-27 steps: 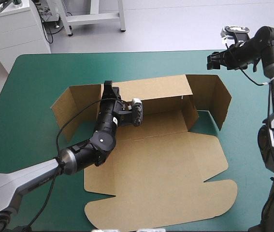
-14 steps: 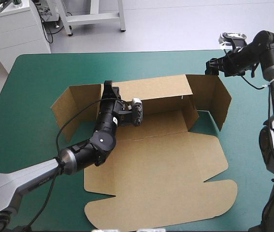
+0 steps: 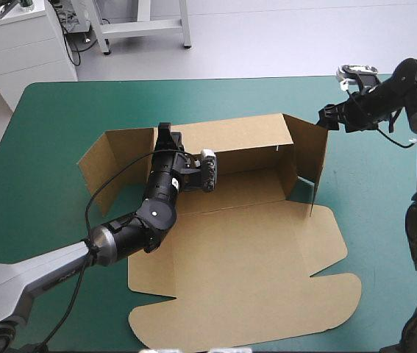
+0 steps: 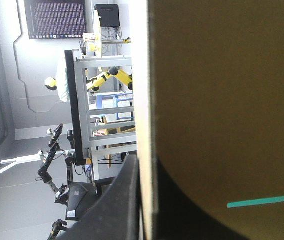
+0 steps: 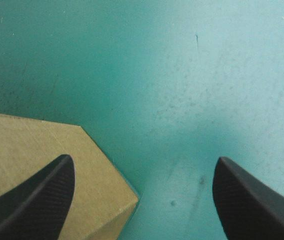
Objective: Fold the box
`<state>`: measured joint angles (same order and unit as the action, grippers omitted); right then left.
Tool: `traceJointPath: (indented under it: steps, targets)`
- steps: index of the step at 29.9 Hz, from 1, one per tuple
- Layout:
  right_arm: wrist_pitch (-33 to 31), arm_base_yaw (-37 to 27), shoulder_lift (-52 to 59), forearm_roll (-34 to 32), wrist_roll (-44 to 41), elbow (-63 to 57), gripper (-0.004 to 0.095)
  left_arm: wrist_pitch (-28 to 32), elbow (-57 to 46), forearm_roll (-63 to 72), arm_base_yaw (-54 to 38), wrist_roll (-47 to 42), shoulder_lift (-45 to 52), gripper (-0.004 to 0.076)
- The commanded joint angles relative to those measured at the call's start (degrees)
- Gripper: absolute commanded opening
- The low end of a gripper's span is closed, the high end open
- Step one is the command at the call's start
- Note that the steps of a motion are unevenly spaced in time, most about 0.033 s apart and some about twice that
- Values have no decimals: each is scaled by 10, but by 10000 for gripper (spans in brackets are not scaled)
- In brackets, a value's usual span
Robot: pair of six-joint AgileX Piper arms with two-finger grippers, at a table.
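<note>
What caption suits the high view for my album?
The left gripper pinches the brown box by its back wall; the right gripper, fingers open, sits at the top corner of the side flap.

Left gripper (image 4: 143, 172) clamps box (image 4: 222, 90) wall edge; brown board fills right half of view; thin teal-green line (image 4: 264, 201) on board.

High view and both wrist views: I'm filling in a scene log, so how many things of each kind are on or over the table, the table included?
box, brown: 1
grippers, black-fingered: 2 (left gripper shut on the box's wall, right gripper open)
table, teal-green cover: 1
Total: 4
</note>
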<state>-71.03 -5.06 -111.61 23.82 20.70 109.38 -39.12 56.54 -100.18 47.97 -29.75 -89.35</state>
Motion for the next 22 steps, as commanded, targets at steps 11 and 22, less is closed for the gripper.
traceJointPath:
  steps: [11, 22]
  targets:
    - [-5, -43, 106, 98, 169, -149, 697, 20, 8, -25, 8, -2, 14, -32]
    - [-5, -43, 135, 141, 273, -206, 697, 21, 8, -25, 8, -2, 14, -32]
